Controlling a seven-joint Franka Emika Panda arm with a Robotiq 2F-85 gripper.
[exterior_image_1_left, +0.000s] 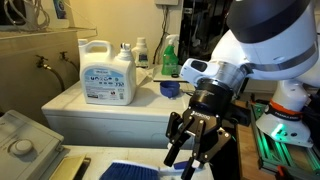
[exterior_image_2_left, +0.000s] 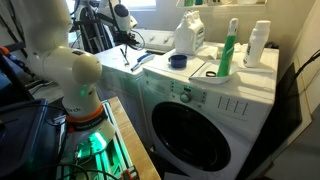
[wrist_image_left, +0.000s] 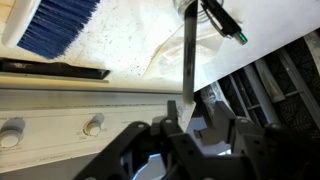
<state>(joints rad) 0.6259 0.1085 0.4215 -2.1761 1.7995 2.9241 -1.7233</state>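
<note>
Wrist view first: I'm looking down on the white speckled tabletop (wrist_image_left: 120, 50), and there's the brush (wrist_image_left: 60, 25), blue bristles up in the far left corner of what I can see. A dark slot (wrist_image_left: 55, 70) runs along the tabletop's edge, right beside the strip with the two knobs (wrist_image_left: 92, 125). My jaws sit at the bottom of the picture, apart, the end of a dark stick between them. The brush is off to one side and ahead of me, not under me, with clear air in between.

In an exterior view, same story: jaws spread, hanging above the brush (exterior_image_1_left: 130, 172), which lies at the near edge. The detergent jug (exterior_image_1_left: 108, 72) and a blue cup (exterior_image_1_left: 170, 89) stand close together, behind me.

In an exterior view from the washer (exterior_image_2_left: 200, 125) side, the brush is visible but my jaws are too small to read.

My call: a clean grip means sliding over until the handle lies crosswise between the jaws. Then I'd drop straight down, keeping off the bristles and the knob strip.
</note>
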